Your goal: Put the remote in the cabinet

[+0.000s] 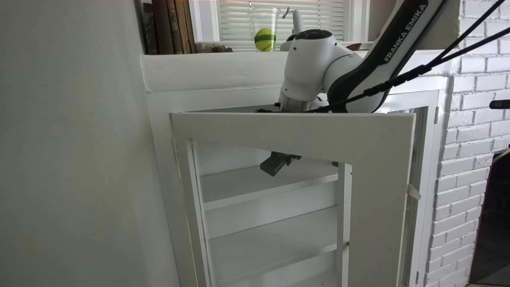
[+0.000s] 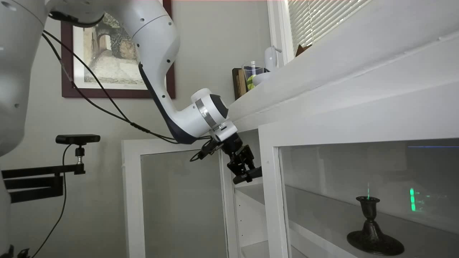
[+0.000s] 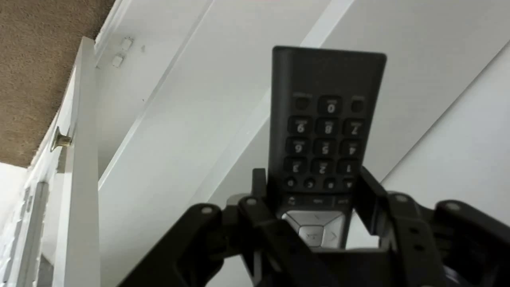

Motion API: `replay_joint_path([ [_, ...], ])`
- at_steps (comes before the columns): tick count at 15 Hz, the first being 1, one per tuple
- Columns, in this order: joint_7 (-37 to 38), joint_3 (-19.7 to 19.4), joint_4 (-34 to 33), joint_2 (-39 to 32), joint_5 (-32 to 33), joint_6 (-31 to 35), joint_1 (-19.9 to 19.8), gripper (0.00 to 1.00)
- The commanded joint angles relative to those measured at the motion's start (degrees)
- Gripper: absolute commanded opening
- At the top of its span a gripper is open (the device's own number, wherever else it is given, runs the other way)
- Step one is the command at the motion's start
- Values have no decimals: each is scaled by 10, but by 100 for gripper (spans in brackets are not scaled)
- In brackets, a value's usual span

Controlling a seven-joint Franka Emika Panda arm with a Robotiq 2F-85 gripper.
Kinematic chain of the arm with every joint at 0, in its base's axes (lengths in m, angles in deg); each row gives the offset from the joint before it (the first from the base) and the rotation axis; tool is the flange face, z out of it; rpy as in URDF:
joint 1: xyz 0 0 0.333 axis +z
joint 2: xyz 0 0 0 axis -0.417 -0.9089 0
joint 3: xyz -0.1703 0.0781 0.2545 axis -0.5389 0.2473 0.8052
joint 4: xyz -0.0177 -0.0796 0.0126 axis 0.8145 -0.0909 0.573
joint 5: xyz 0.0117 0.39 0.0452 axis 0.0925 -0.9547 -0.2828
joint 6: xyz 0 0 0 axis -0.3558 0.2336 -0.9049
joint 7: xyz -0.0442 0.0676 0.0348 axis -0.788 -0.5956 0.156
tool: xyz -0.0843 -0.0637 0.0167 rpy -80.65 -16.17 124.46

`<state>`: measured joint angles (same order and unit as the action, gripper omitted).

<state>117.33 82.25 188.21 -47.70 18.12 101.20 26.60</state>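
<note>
Remote (image 3: 324, 79) held at front of white cabinet (image 1: 215, 73), tilted, number keys (image 3: 325, 146) showing in wrist view; how far inside, cannot tell. Gripper (image 3: 312, 189) pinching remote by both long sides, near arrow buttons (image 3: 311, 235). Cabinet door (image 1: 382, 223) swung outward, shelves (image 1: 239, 184) visible through it. Dark candle holder (image 2: 372, 229) standing behind glass. Yellow-green ball (image 1: 263, 40) in clear cup (image 1: 265, 19) on ledge (image 1: 223, 61) by window blinds (image 1: 235, 24).
</note>
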Motion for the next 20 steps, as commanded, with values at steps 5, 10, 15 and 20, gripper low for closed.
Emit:
replay_joint_path([
  [5,116,-36,-62,-65,115,41,30,30],
  [10,176,-58,-84,-87,171,61,47,30],
  [15,239,-77,-100,-101,220,70,61,30],
  [20,289,-88,-106,-114,255,84,67,30],
])
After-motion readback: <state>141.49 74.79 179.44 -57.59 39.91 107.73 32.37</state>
